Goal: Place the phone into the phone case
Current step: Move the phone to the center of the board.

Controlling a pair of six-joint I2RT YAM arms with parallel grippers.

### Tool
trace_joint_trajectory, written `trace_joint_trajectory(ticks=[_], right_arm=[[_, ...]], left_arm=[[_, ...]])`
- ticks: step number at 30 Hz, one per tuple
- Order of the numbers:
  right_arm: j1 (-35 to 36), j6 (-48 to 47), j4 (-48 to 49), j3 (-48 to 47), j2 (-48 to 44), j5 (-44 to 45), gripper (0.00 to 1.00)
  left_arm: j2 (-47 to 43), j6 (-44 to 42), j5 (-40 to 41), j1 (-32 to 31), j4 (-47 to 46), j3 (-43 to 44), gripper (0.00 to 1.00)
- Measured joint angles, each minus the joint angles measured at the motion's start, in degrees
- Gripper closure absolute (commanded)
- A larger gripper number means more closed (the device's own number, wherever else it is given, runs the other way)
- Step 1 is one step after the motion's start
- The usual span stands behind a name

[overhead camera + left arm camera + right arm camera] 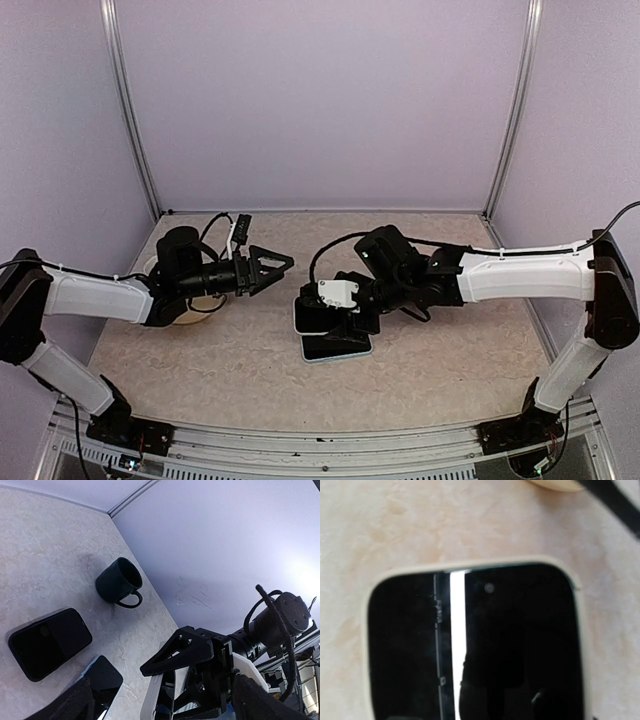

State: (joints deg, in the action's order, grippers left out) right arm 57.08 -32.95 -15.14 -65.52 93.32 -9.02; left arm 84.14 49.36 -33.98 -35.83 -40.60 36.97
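Observation:
The phone (335,347) is held up off the table, a glossy black slab with a pale rim (105,675); its screen fills the right wrist view (520,645). Below it lies a darker matte slab with a raised rim, which I take for the phone case (47,642) (302,314). My right gripper (338,318) hangs low over the case, its black fingers (185,650) gripping the phone. My left gripper (278,275) is raised to the left of them, wide open and empty; its blurred fingers (62,705) frame its wrist view.
A dark teal mug (119,580) stands beyond the case, near the wall. A cream plate (207,302) sits under my left forearm, and its edge shows in the right wrist view (555,484). Pale walls enclose the table on three sides.

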Motion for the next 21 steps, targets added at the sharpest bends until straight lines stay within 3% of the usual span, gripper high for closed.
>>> trace_joint_trajectory(ticks=[21], right_arm=[[1.7,10.5,-0.6,8.7,1.6,-7.3,0.29]], left_arm=[[-5.7,-2.3,5.3,1.2,4.3,-1.0,0.01]])
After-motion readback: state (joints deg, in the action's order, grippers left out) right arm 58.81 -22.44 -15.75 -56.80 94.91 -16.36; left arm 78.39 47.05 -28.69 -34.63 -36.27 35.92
